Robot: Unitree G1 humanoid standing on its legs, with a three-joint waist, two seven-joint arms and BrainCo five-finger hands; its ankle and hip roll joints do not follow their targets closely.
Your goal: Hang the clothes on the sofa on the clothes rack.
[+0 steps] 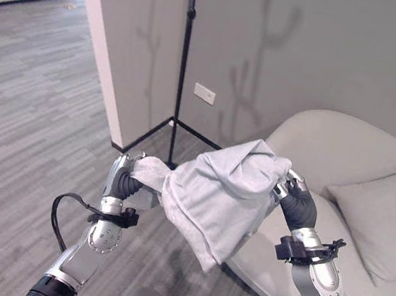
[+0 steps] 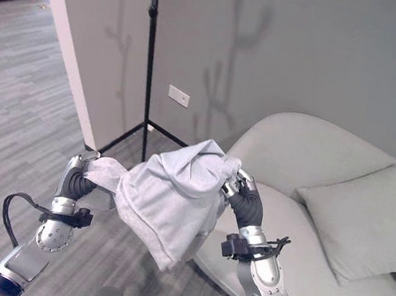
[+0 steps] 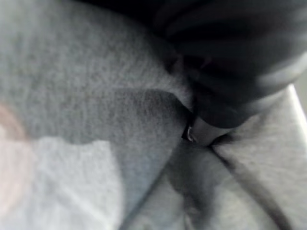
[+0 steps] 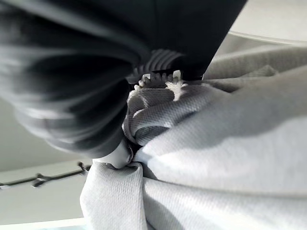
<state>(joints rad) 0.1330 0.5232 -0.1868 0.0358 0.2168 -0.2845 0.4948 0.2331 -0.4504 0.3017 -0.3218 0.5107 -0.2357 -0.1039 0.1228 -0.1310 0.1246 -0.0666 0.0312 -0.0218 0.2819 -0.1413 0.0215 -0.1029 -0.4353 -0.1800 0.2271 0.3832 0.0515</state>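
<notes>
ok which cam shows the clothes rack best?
Left eye view: the clothes rack shows its black pole against the wall. The right eye view shows the same, nearer its edge. The wrist views show grey garment up close instead.

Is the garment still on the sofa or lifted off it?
Lifted off. The garment hangs bunched in the air between the left hand and right hand, beside the sofa, not yet on the rack.

You have the sofa (image 2: 307,151) on the right, a cushion (image 2: 360,220) lying on it; the rack (image 1: 183,66) stands on the floor (image 1: 31,82), left of centre.
</notes>
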